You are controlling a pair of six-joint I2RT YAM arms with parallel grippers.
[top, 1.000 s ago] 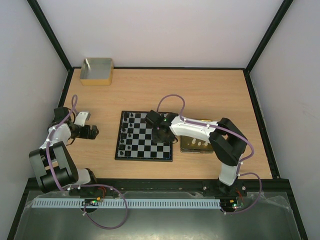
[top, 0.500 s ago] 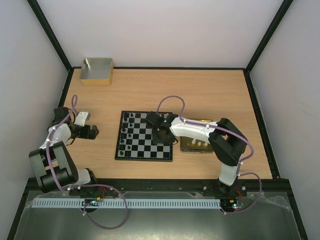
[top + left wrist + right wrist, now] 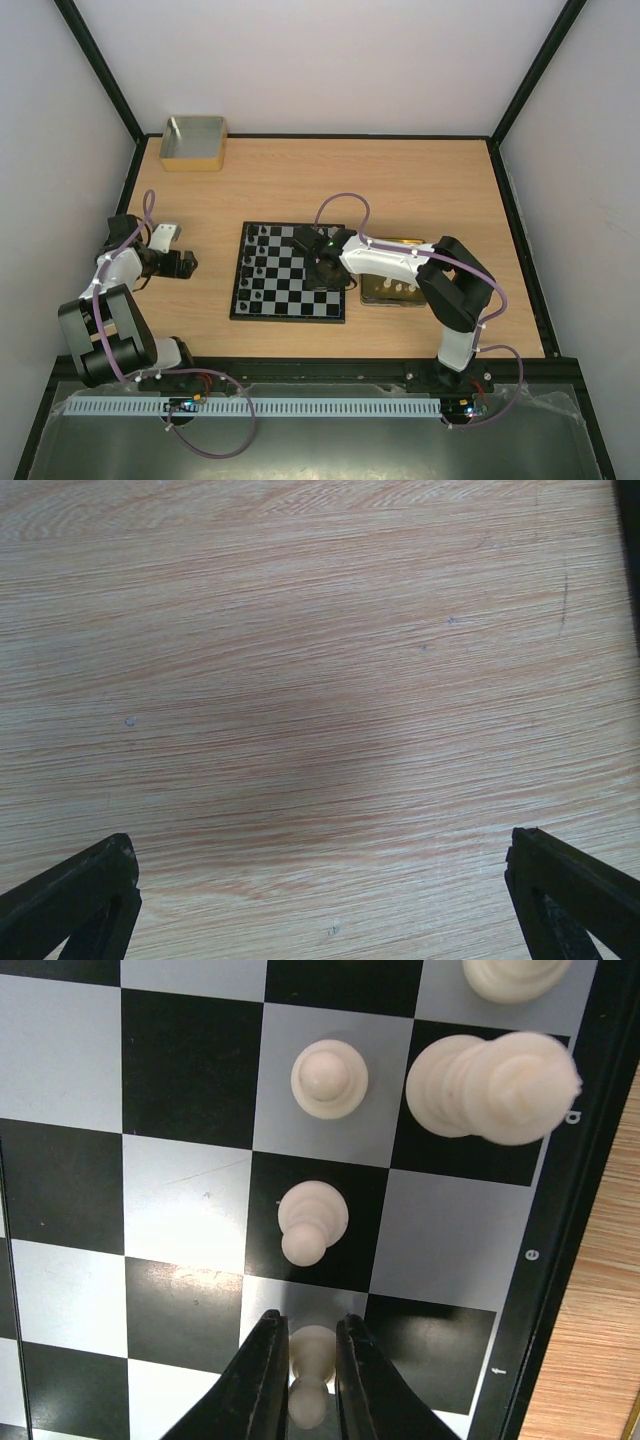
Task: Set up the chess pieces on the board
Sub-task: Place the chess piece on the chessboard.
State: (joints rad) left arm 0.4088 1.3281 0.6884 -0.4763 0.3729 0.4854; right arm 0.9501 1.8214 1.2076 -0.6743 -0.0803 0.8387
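Right gripper (image 3: 311, 1332): jaws just started easing apart round white pawn (image 3: 311, 1355) at right side of board (image 3: 190, 1060). I can't tell if released. Placement looks near done. Left gripper (image 3: 320, 900) wide, empty, left of board.

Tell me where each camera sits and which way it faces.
Top external: above and behind the bases, looking down on table, board and both arms.
Left wrist: on the left arm, facing bare wood; wide-apart jaws at the bottom corners.
Right wrist: on the right arm, straight down on the board's edge; jaws hugging a cream pawn.
Shared: top and right wrist both show the board.
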